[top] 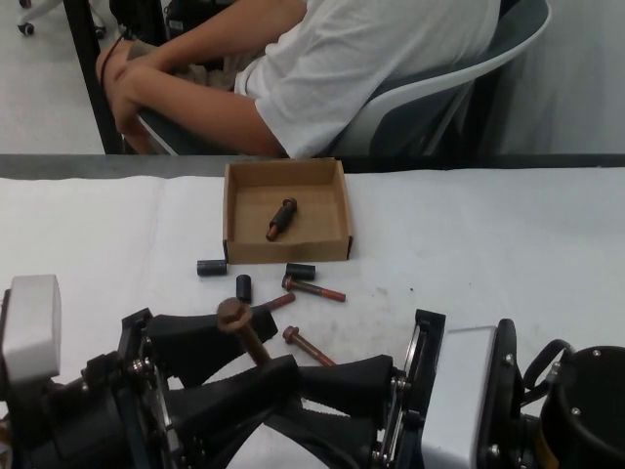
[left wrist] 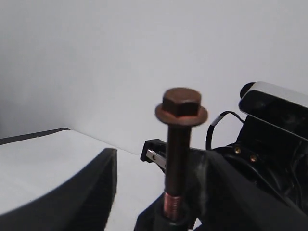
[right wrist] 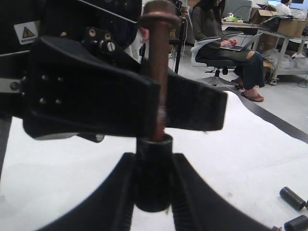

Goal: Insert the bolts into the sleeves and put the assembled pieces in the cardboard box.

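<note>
1. While the right gripper is clamped on the sleeve, the bolt stands head-up in line with it, its threaded end at the sleeve's mouth.
2. Left gripper fingers stand apart around the shank, which sits just beside one finger.
3. Seating likely means pushing straight down the bolt's long axis; the cardboard box lies well ahead.
</note>
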Robot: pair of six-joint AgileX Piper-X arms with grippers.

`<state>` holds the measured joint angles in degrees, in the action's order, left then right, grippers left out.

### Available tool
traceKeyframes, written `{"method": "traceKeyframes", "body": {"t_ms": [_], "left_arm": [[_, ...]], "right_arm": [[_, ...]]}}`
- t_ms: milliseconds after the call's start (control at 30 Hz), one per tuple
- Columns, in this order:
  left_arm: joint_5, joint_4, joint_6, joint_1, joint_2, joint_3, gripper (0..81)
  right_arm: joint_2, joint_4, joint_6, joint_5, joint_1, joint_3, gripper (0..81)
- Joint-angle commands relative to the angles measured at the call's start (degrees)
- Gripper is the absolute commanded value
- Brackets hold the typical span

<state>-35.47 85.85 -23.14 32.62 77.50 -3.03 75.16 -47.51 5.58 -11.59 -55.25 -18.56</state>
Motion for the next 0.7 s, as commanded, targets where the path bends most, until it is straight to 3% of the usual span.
{"method": "traceKeyframes", "body": {"t_ms": [0, 400, 667], "left_arm": [[-4.93, 2.86, 2.25, 0.03, -0.36, -0.18, 50.0], [-4.75, -2.93, 11.70, -0.85, -0.36, -0.33, 50.0], [-6.11, -4.89, 14.23, -9.34, -0.36, -0.33, 50.0]], "right_arm": [[-0.31, -1.69, -0.52, -0.10, -0.47, -0.66, 0.2], [-1.31, -5.99, -1.11, 1.45, -1.93, -0.66, 0.2], [-6.08, -5.82, -0.45, 2.59, -1.93, -0.66, 0.2]]}}
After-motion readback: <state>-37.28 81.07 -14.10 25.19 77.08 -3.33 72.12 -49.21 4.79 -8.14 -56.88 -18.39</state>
